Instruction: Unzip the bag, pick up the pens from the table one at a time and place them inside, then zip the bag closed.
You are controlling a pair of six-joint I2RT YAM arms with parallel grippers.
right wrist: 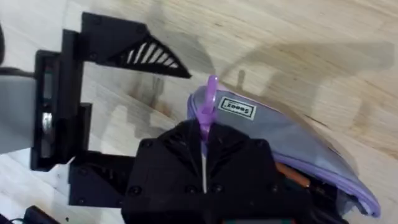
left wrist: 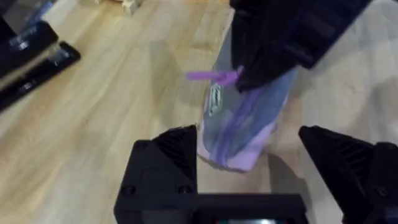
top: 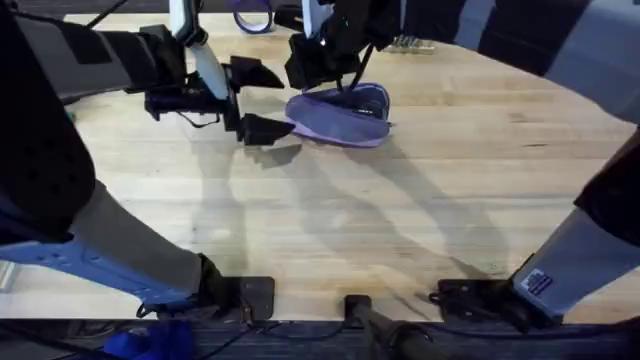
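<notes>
The lavender bag (top: 345,122) lies on the table (top: 420,230) at the far middle, its mouth gaping at the right end. My right gripper (top: 322,75) hangs over the bag's left end, shut on the purple zipper pull (right wrist: 208,106). The same pull (left wrist: 214,75) sticks out from under the right gripper (left wrist: 280,56) in the left wrist view. My left gripper (top: 262,100) stands open just left of the bag (left wrist: 249,124), one finger (left wrist: 168,155) on each side of its end. A thin orange-brown stick (right wrist: 292,175) shows inside the bag (right wrist: 292,134). The pens are hidden.
A purple ring-shaped thing (top: 252,15) and a small pale object (top: 410,43) lie at the table's far edge. A black device (left wrist: 31,56) sits off beyond the bag. The wide wooden middle and front of the table hold only shadows.
</notes>
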